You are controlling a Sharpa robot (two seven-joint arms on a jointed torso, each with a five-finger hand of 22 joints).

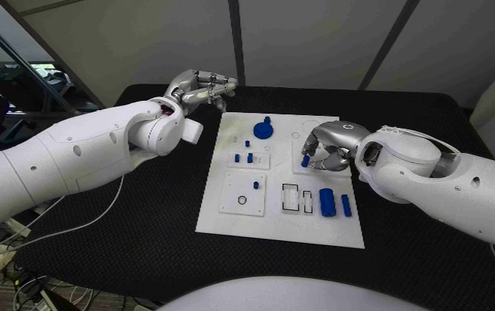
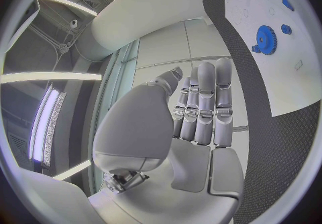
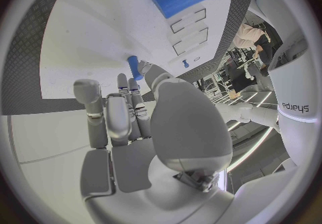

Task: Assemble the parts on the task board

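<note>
The white task board [image 1: 232, 221] lies in the middle of the black table. My right hand [image 1: 330, 146] hovers over the board's right side and pinches a small blue peg [image 1: 305, 161] between thumb and fingertips; the peg [image 3: 134, 67] sticks out beyond them just above the board. My left hand [image 1: 201, 86] is raised off the board's far left corner with its fingers [image 2: 204, 103] straight and nothing in them. A blue gear [image 1: 264, 130] sits at the far end of the board, and the left wrist view shows the gear [image 2: 265, 36] too.
Small blue pegs [image 1: 243, 158] stand in a plate left of the right hand, and one more peg [image 1: 256, 184] stands nearer. A thick blue cylinder [image 1: 327, 202] and a thin blue bar [image 1: 345, 205] lie at the near right beside two rectangular slots [image 1: 298, 199].
</note>
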